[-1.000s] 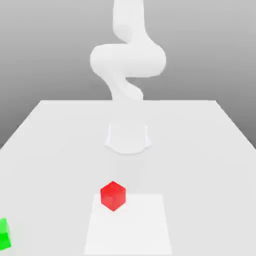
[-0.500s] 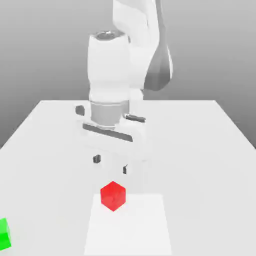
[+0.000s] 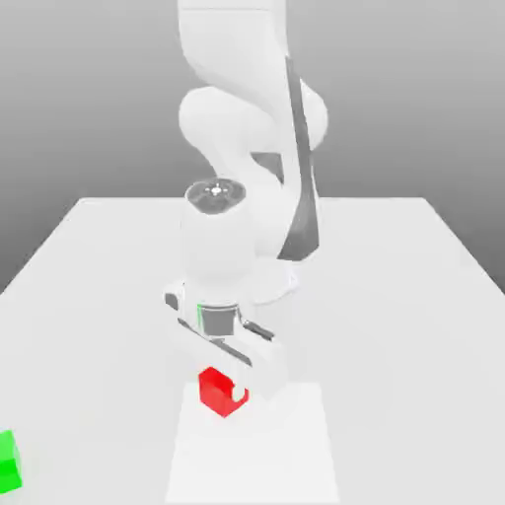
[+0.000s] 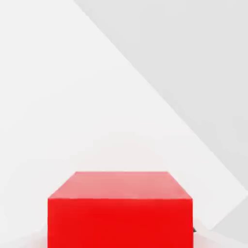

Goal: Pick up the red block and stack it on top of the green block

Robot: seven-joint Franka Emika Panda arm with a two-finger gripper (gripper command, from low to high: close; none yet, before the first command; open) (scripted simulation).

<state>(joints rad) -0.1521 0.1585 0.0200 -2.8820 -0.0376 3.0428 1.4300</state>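
- The white two-finger tool [image 3: 223,387] points down over the small glossy red cube [image 3: 218,392], its fingers closed against the cube's sides.
- The red cube sits on a brighter square patch [image 3: 286,454] of the flat white worktop [image 3: 395,296].
- The small green cube [image 3: 8,462] lies well apart, at the exterior view's left edge.
- Behind the worktop spreads a plain grey backdrop [image 3: 414,89].
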